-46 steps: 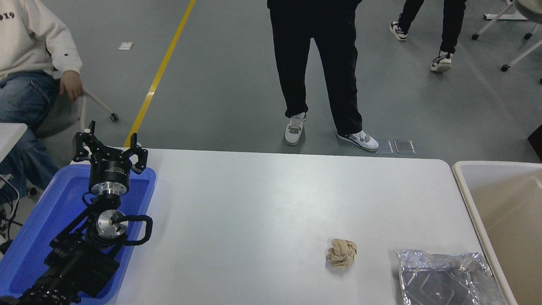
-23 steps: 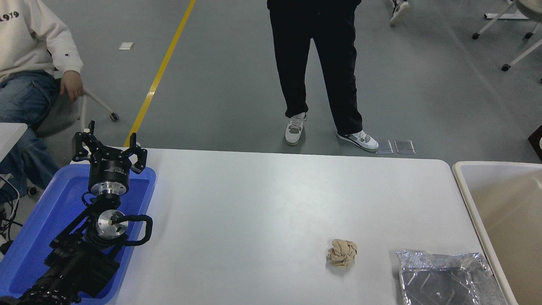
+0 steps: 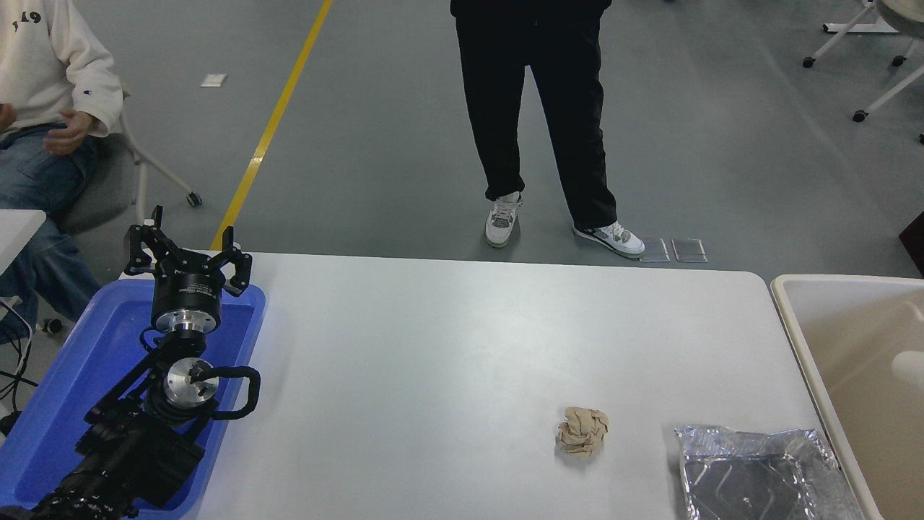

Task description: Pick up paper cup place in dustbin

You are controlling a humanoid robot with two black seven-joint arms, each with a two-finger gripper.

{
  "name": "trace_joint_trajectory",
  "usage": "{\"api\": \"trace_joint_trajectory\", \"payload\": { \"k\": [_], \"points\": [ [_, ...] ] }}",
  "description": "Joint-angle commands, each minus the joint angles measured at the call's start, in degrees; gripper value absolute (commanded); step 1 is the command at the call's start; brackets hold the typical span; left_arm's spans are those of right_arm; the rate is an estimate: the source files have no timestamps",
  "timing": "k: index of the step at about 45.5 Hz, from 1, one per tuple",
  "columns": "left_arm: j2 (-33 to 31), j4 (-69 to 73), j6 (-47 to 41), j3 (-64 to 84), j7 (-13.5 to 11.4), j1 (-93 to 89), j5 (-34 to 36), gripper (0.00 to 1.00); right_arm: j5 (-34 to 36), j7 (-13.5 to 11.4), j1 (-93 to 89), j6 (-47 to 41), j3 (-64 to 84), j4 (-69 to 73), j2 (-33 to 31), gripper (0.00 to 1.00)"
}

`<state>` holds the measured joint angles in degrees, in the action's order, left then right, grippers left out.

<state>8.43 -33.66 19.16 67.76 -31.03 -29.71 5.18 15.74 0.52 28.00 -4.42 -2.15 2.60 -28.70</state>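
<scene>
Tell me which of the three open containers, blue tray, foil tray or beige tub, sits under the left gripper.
The blue tray at the table's left edge: the parked left gripper hangs over its far end. The foil tray and beige tub sit far right.

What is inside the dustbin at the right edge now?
Inside the dustbin a pale rounded shape shows at the picture's edge, perhaps the paper cup; the rest is out of frame.

Bright, even overhead light; soft sheen on the table (image 3: 469,339), glints on foil tray (image 3: 758,469), focus sharp throughout
</scene>
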Motion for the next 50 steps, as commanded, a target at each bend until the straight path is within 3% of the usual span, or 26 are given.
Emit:
{"api": "trace_joint_trajectory", "payload": {
  "k": [1,5,6,8,9,32,50],
  "points": [
    [0.0,0.0,0.0,0.0,0.0,0.0,0.0,0.99,0.0,0.2,-2.7,0.2,-0.3,-0.3,0.5,0.00],
    [0.0,0.0,0.0,0.0,0.0,0.0,0.0,0.99,0.0,0.2,-2.7,0.5,-0.5,-0.4,0.6,0.01],
    [-0.1,0.0,0.0,0.0,0.0,0.0,0.0,0.99,0.0,0.2,-2.7,0.6,-0.5,-0.4,0.6,0.22],
    [0.0,0.0,0.0,0.0,0.0,0.0,0.0,0.99,0.2,0.2,-2.7,0.6,-0.6,-0.6,0.6,0.86],
    [0.0,0.0,0.0,0.0,0.0,0.0,0.0,0.99,0.2,0.2,-2.7,0.5,-0.5,-0.7,0.5,1.00],
    [0.0,0.0,0.0,0.0,0.0,0.0,0.0,0.99,0.0,-0.3,2.8,-0.5,0.4,-2.3,-2.3,1.00],
    [0.0,0.0,0.0,0.0,0.0,0.0,0.0,0.99,-0.1,0.1,16.0,-0.4,0.6,7.5,-7.2,1.00]
  ]
}}
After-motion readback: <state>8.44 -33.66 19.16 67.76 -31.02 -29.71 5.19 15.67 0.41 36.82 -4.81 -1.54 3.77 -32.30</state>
